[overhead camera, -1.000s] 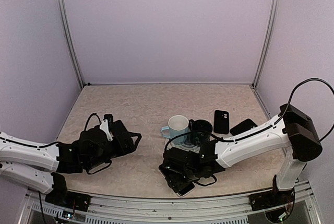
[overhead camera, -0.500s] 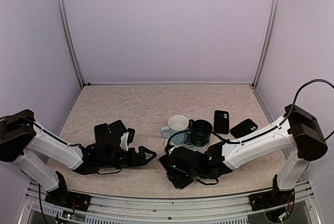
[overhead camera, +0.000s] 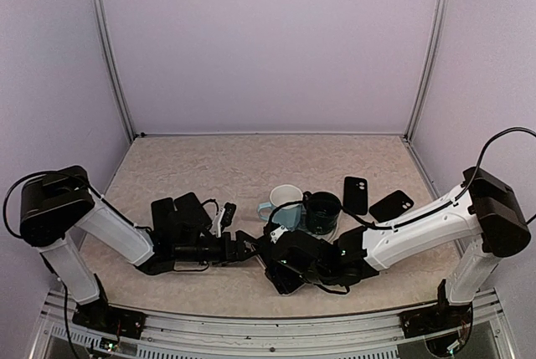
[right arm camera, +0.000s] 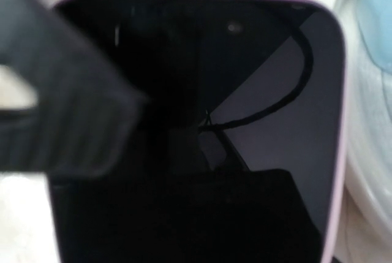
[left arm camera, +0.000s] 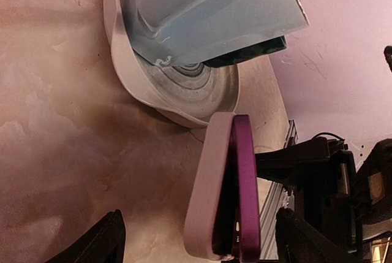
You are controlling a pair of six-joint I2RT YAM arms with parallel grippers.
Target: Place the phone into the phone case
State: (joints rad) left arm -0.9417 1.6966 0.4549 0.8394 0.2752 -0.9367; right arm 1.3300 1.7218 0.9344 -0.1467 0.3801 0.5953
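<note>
The phone, purple-rimmed, stands edge-on in the left wrist view against a pale pink phone case, the two meeting at a narrow angle. My left gripper is open, its fingers straddling both without touching. From above, the left gripper meets the right gripper at the front centre, over the phone. In the right wrist view the phone's black screen fills the frame, one blurred finger lies over its left edge, and the grip does not show.
Just behind the grippers a light blue mug sits on a white saucer, with a dark mug beside it. Two black phone-shaped items lie at the right. The table's front rail is close.
The left arm has swung from the left side to the centre, its gripper now around the phone and case. The right gripper has shifted slightly back with the phone.
</note>
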